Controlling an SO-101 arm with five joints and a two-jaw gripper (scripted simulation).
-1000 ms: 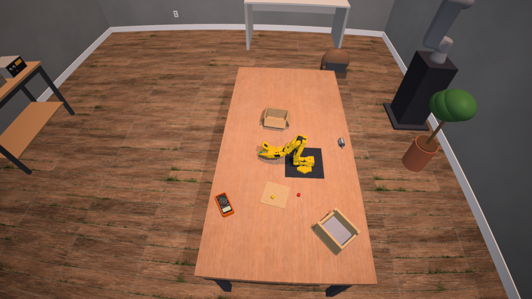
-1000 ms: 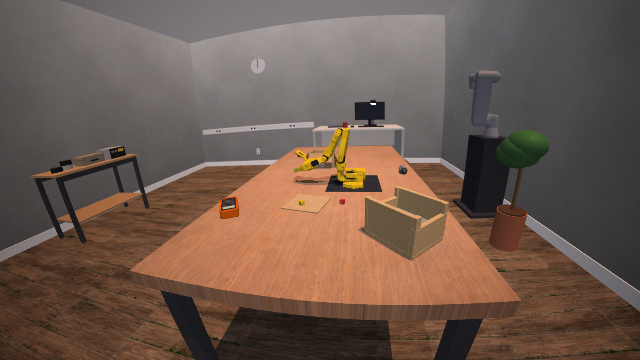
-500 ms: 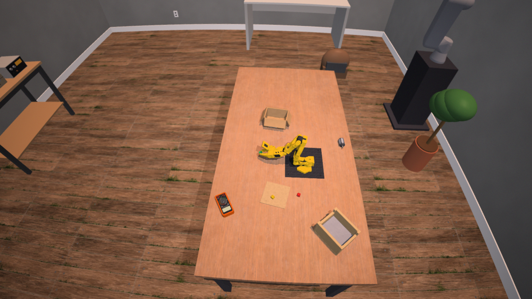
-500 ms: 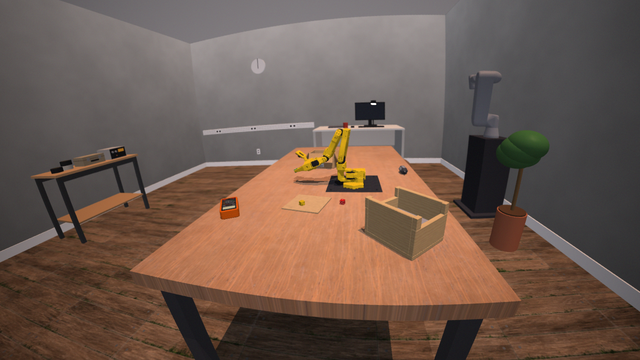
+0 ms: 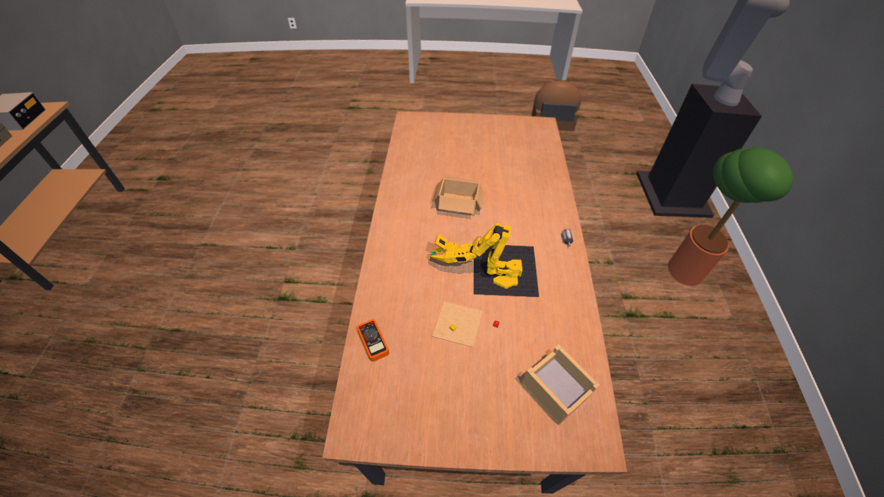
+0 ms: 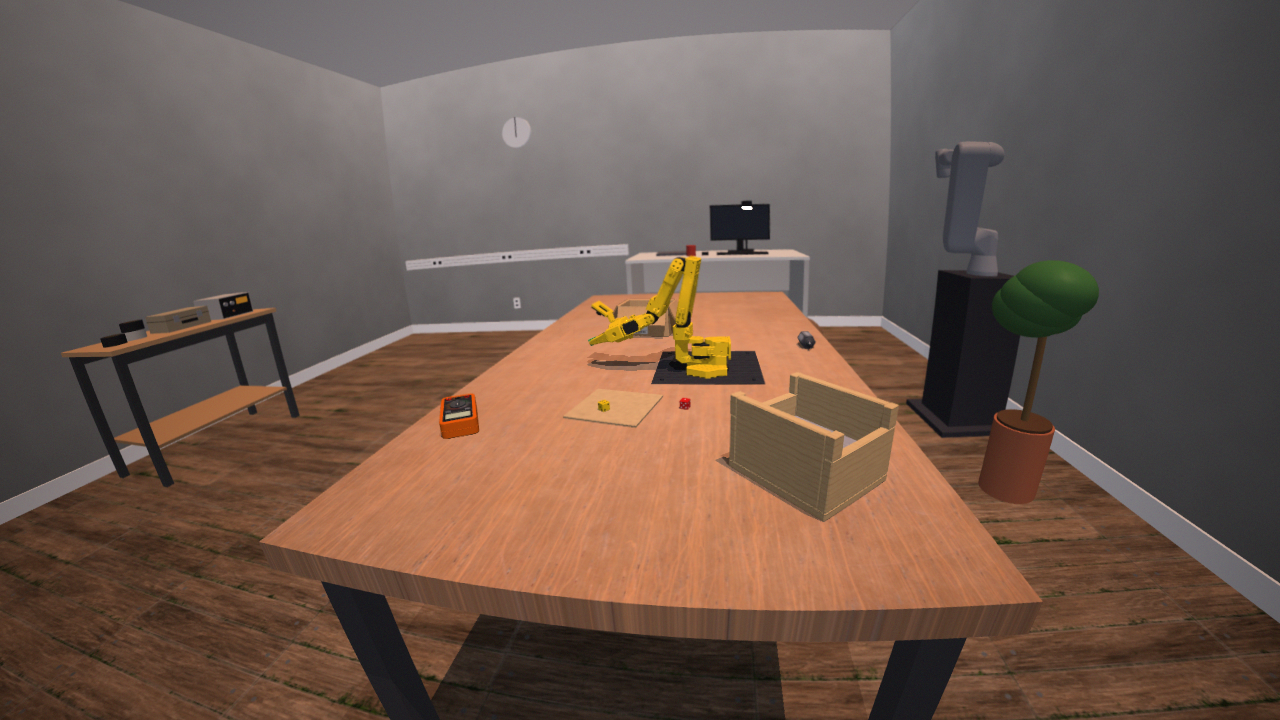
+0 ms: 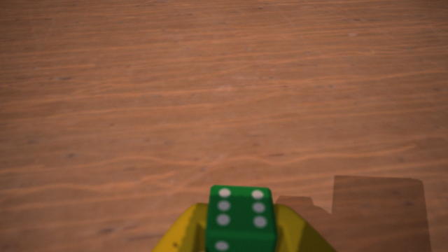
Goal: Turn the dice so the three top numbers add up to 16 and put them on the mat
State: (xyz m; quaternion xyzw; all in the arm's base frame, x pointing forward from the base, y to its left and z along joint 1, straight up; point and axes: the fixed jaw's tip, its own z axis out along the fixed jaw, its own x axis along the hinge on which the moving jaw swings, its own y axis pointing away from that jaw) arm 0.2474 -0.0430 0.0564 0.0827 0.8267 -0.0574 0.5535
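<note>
My gripper (image 5: 436, 252) is shut on a green die (image 7: 240, 218) and holds it above the bare table, left of the arm's base. In the wrist view the die's six-dot face is toward the camera between the yellow jaws. The gripper also shows in the exterior view (image 6: 597, 312). A yellow die (image 5: 452, 327) sits on the tan mat (image 5: 457, 324) in front of the arm; it also shows in the exterior view (image 6: 604, 404). A red die (image 5: 495, 323) (image 6: 684, 402) lies on the table just right of the mat, off it.
An open cardboard box (image 5: 458, 195) stands behind the arm. A wooden crate (image 5: 558, 383) stands at the front right. An orange multimeter (image 5: 372, 339) lies left of the mat. A small grey object (image 5: 565, 236) lies right of the black base pad (image 5: 506, 270).
</note>
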